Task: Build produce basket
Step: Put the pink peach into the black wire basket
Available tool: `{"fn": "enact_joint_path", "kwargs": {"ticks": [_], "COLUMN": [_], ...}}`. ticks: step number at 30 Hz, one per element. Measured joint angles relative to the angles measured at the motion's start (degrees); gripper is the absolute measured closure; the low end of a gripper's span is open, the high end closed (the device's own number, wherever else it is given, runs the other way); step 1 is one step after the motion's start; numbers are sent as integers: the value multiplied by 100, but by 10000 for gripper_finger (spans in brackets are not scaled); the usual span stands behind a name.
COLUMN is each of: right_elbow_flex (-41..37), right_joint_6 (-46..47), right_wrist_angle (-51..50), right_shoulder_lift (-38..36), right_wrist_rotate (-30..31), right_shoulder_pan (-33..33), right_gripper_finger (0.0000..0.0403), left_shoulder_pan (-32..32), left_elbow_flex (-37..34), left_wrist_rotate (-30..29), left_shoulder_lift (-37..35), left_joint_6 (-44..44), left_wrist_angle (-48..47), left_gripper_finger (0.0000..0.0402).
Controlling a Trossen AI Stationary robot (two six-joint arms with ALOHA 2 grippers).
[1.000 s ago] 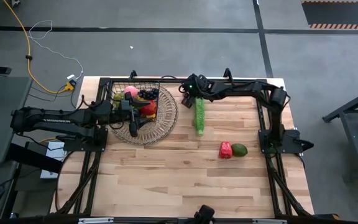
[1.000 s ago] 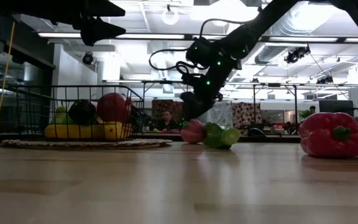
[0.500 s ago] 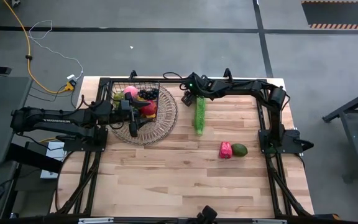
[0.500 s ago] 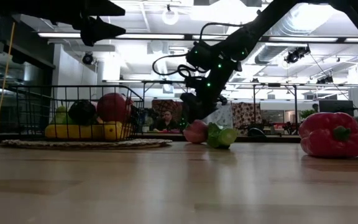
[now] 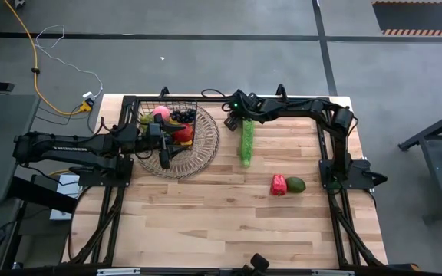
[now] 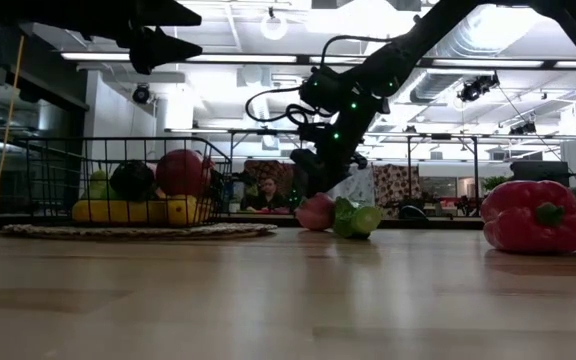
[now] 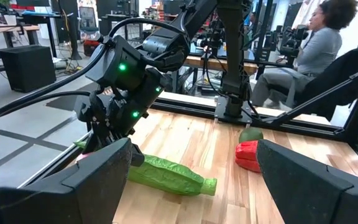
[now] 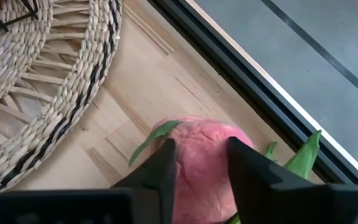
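Pink and round, the peach (image 8: 204, 163) lies on the worktop (image 5: 229, 215) near its far edge, between the wicker tray (image 5: 198, 157) and the long green stalk (image 5: 246, 142). The right gripper (image 8: 199, 163) has its fingers on both sides of the peach; whether they already clench it, I cannot tell. It looks light, smooth and a little slippery, so a hold across its widest middle seems safest. The left gripper (image 5: 162, 140) waits spread open over the basket (image 5: 194, 103).

right hand (image 8: 201, 163) fingers astride pink peach (image 8: 205, 167), woven tray (image 8: 48, 93) beside, green stalk (image 8: 303, 155) behind
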Motion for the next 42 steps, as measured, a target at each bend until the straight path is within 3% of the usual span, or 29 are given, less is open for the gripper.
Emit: {"fn": "enact_joint_path", "kwargs": {"ticks": [4,18,23,37,42], "right_elbow_flex": [-2,-52,-56,-21,307], "right_joint_6": [-49,-407,-823,-1645,-1841], "right_wrist_angle": [-10,32,569,1100,692], "right_shoulder_lift": [0,-308,-506,-516,-527], "right_wrist_rotate": [2,-17,-233,-295,183], "right_shoulder_pan": [4,219,534,644,537], "right_gripper_finger": [327,373,402,392,380], "left_shoulder_pan": [0,0,0,-2,0], "left_elbow_flex": [0,0,0,0,0], "left_wrist_rotate": [-2,-1,-2,0,1], "left_shoulder_lift": [0,0,0,0,0], "left_joint_6": [0,0,0,0,-2], "left_wrist_angle": [0,-23,-41,-70,-72], "left_gripper_finger": [67,67,67,67,67]}}
